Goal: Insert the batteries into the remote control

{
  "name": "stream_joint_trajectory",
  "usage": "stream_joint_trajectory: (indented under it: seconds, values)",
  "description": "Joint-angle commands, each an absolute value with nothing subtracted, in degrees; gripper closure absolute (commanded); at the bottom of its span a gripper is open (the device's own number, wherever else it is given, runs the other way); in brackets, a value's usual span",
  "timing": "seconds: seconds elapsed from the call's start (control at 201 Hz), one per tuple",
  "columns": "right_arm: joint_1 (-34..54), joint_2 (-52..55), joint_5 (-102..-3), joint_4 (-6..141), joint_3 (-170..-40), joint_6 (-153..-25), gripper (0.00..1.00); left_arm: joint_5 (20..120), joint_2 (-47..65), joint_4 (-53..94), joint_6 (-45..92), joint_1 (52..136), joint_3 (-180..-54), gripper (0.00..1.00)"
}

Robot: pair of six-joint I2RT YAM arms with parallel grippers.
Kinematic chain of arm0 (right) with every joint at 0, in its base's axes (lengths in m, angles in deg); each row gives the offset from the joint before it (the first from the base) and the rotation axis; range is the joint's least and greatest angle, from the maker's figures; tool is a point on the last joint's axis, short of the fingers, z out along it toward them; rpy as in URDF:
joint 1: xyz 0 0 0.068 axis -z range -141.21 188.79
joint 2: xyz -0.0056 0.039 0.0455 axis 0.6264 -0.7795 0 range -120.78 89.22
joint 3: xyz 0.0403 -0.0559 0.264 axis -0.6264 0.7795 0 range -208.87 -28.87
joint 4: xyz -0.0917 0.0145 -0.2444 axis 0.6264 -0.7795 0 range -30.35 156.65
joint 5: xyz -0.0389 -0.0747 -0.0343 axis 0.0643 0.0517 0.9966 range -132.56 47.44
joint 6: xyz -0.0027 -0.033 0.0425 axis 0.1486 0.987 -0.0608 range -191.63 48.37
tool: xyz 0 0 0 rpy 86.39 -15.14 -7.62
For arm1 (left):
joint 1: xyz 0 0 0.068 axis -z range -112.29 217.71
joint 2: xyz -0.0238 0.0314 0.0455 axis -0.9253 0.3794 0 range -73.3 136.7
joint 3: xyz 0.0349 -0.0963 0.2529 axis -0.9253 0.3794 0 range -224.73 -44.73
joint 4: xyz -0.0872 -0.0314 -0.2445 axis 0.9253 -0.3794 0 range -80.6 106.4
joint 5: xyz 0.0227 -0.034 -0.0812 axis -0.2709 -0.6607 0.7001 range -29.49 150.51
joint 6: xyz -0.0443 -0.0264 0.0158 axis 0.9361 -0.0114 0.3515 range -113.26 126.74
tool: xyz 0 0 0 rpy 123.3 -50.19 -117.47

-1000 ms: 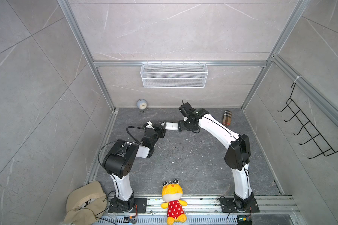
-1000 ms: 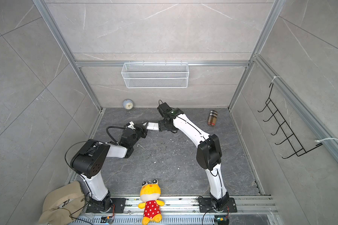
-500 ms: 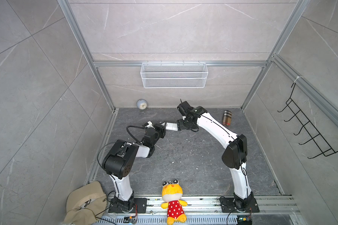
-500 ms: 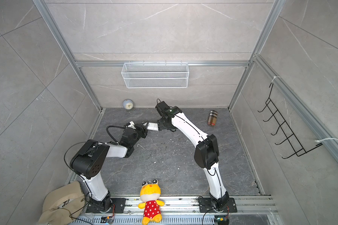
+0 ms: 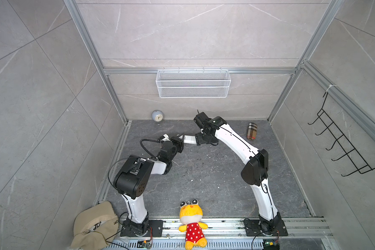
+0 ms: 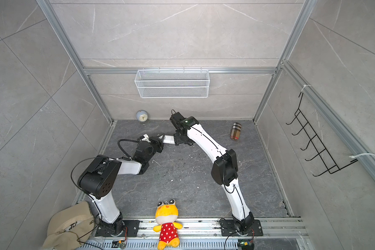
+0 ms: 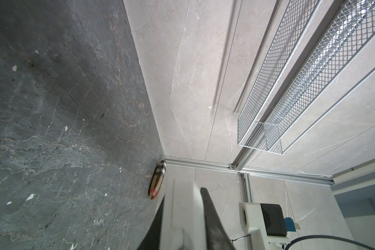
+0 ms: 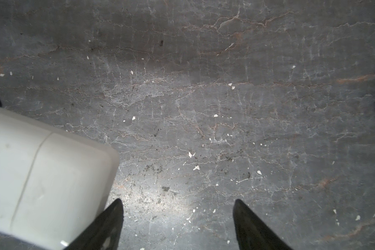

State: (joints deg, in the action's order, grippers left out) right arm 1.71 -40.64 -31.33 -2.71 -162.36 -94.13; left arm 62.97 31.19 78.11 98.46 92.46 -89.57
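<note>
Slim white plastic remote control (image 5: 189,139), just below mid-frame in both top views, is clamped off the dark stone tabletop (image 5: 204,173) by left fingers (image 7: 210,212), right fingers (image 8: 110,220) wide and empty beside its end; back cover looks on, batteries unseen, loading unconfirmed.

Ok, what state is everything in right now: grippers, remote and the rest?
left gripper: shut on one end of the remote control.
right gripper: open, at the remote's other end, not gripping it.
remote control: held by the left gripper, back cover looks fitted.
batteries: not visible in any view.
alarm clock: upright against the back wall.
plaid case: lying on the floor.
wire basket: wall-mounted, looks empty.
</note>
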Motion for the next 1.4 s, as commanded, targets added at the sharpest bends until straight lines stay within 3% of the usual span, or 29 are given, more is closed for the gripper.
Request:
stream_joint_trajectory:
  seconds: [0.0, 0.169, 0.503, 0.897, 1.166, 1.395]
  values:
    - [-0.2, -43.57, -33.68, -3.6, -166.12, -93.12, 0.2, 65.69, 29.92, 81.92, 97.27, 95.33, -92.58, 0.89]
    - [-0.19, -41.92, -32.45, -3.36, -163.43, -92.78, 0.18, 65.33, 29.73, 83.58, 98.03, 94.73, -91.39, 0.88]
    - [4.39, -26.24, -38.69, 11.0, -140.4, -91.6, 0.16, 66.59, 28.12, 84.43, 100.08, 91.35, -88.76, 0.88]
    - [4.36, -33.11, -37.14, 5.8, -147.93, -91.67, 0.16, 67.41, 27.33, 82.15, 99.07, 91.57, -89.5, 0.88]
    - [0.87, -41.38, -33.77, -2.75, -162.41, -91.23, 0.16, 66.95, 29.38, 82.69, 99.39, 93.94, -91.8, 0.89]
    - [1.73, -37.53, -32.53, -1.0, -157.01, -90.71, 0.16, 66.4, 28.79, 84.19, 100.31, 92.83, -90.37, 0.88]
